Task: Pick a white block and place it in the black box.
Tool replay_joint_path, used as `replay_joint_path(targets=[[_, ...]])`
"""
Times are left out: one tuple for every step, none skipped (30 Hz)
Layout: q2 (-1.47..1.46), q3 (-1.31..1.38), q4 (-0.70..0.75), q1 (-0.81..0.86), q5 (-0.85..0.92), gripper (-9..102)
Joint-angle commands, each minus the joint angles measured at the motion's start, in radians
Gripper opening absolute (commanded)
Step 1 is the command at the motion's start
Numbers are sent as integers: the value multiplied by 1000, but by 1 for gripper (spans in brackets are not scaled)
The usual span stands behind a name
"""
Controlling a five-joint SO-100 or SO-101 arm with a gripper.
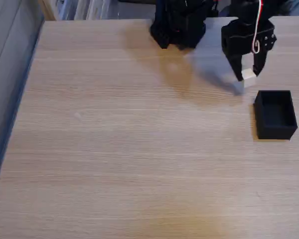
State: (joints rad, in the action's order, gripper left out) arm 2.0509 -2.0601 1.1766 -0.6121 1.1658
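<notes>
In the fixed view my black gripper (248, 74) hangs at the upper right, fingers pointing down and shut on the white block (248, 77), a tiny off-white cube held at the fingertips above the table. Its shadow falls on the wood just left of it. The black box (275, 114) stands open-topped on the table below and slightly right of the block, a short gap away. The box's inside looks empty.
The arm's black base (179, 22) sits at the table's far edge, top centre. The light wooden table (129, 149) stretches wide to the left and front. A grey wall or panel (10, 74) borders the left edge.
</notes>
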Motion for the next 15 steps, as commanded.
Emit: replay_joint_path(targets=[[-66, 178, 29, -26, 3, 0], [-89, 219, 40, -34, 0, 0], [-115, 258, 51, -40, 0, 0], [-140, 291, 60, -46, -2, 0], [-164, 322, 67, -51, -3, 0], [-186, 350, 72, -55, -5, 0], [-209, 374, 75, -57, -9, 0], [-227, 397, 78, -58, -12, 0], [-245, 416, 81, -60, -12, 0], [-264, 431, 81, -60, -14, 0], [-281, 445, 81, -60, -14, 0], [-295, 457, 81, -60, -14, 0], [-311, 469, 83, -57, -14, 0], [-324, 479, 84, -52, -9, 0], [-336, 485, 86, -46, -6, 1]])
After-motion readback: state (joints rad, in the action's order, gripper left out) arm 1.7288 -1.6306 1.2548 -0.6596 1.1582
